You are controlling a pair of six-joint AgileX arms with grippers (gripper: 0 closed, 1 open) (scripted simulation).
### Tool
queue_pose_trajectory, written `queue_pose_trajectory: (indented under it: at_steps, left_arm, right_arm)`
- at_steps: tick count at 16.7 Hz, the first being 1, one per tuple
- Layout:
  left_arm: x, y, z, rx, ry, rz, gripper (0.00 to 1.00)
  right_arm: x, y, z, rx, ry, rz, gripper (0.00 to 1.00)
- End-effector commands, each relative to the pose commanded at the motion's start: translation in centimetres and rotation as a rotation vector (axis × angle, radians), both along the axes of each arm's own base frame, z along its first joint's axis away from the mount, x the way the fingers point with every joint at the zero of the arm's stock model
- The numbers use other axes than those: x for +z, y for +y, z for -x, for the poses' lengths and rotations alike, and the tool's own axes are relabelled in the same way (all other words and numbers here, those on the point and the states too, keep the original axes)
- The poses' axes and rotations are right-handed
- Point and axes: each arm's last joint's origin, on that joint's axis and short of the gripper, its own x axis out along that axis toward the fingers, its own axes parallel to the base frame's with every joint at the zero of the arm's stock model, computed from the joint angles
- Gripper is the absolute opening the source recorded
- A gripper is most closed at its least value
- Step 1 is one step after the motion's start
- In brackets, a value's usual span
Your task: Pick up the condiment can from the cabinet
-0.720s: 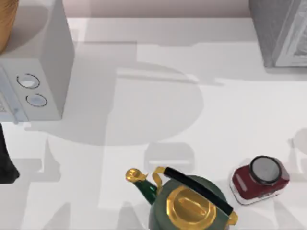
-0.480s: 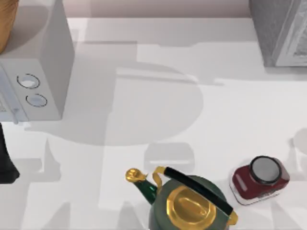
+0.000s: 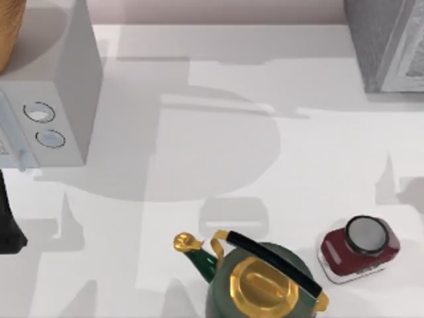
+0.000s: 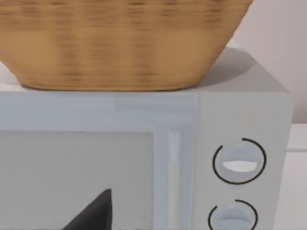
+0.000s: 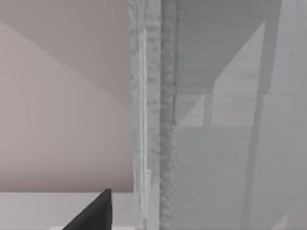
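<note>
The condiment can is out of view. The grey cabinet (image 3: 387, 46) stands at the table's far right corner, and the right wrist view looks along its front edge (image 5: 153, 120) from close by. A dark part of my right gripper (image 5: 93, 213) sits low in that view, in front of the cabinet's edge. My left arm (image 3: 8, 225) is parked at the table's left edge, with a dark part of its gripper (image 4: 93, 215) facing the microwave door.
A white microwave (image 3: 59, 99) with a wicker basket (image 4: 120, 43) on top fills the far left. A green kettle (image 3: 262, 281) with a gold lid stands at the front centre. A squat dark red jar (image 3: 358, 248) with a grey lid is to its right.
The shadow on the table's right edge has shifted, and a pointed shadow now lies farther back, above the jar. The jar, the kettle and the left arm have not moved.
</note>
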Motion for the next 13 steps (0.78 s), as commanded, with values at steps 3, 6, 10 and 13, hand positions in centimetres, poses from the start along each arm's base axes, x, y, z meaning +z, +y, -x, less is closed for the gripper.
queue_pose_trajectory:
  at_steps: [3,6,10,13]
  left_arm:
    - [0.0,0.0,0.0,0.0,0.0,0.0,1.0]
    - [0.0,0.0,0.0,0.0,0.0,0.0,1.0]
    - [0.0,0.0,0.0,0.0,0.0,0.0,1.0]
    - [0.0,0.0,0.0,0.0,0.0,0.0,1.0]
  right_arm:
    - [5.9,0.5,-1.8,-0.001,0.002,0.0,1.0]
    - [11.3,1.1,-4.3,-0.002,0.001,0.0,1.0]
    - [16.9,2.2,-8.1,-0.002,0.001,0.0,1.0]
    - [19.5,3.1,-10.8,-0.001,0.004,0.0,1.0]
